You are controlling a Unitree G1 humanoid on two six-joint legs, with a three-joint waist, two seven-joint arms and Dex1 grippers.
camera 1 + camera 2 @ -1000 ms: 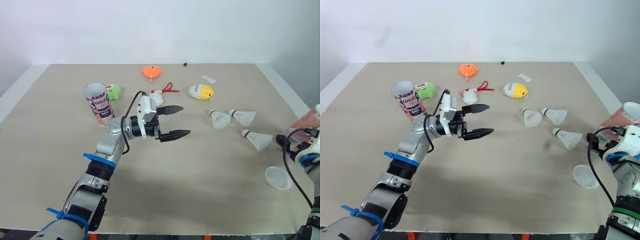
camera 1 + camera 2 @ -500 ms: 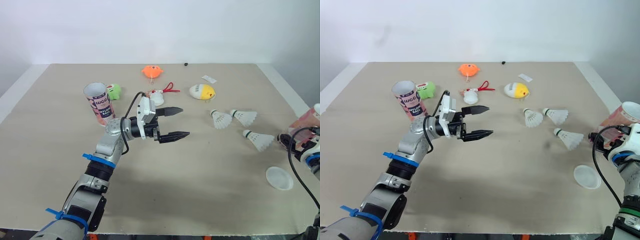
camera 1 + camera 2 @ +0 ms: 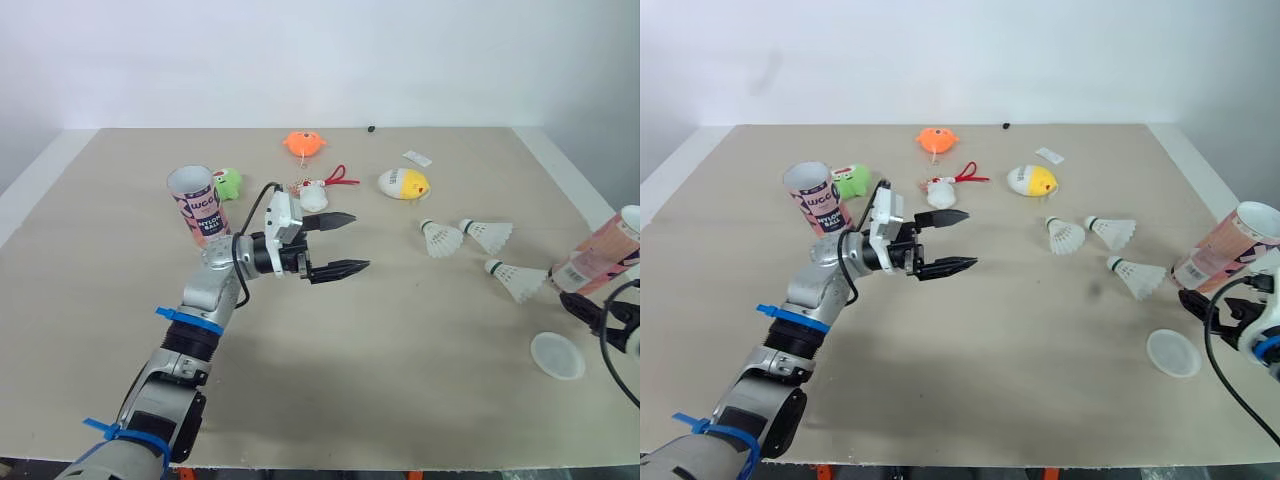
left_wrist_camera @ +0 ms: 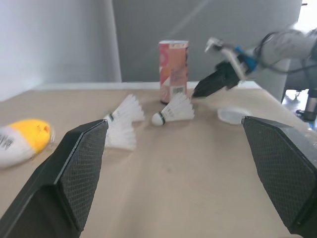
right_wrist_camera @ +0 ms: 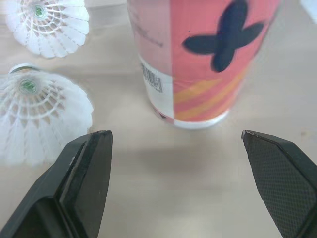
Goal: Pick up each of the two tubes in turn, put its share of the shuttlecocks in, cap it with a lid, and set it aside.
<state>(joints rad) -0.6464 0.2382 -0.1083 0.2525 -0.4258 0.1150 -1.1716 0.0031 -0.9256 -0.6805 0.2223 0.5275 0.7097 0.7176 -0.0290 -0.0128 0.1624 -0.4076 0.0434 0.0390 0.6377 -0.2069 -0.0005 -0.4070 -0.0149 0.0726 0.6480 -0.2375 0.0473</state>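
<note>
— Well, the left tube (image 3: 200,205) stands by the green toy (image 3: 228,183); the left gripper (image 3: 335,243) hangs to its right, wide open and empty.
— And the right tube (image 3: 600,255)?
— Upright near the table (image 3: 400,350) edge. The right gripper (image 5: 173,135) is spread wide at its base, holding nothing. A crooked close could topple it onto the shuttlecocks (image 3: 518,280).

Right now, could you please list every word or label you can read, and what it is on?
"WCC": on the left tube.
"NYLON BALL": same tube, lower down.
Right tube: barcode and small print, unreadable.
White tag: too small to read.
</note>
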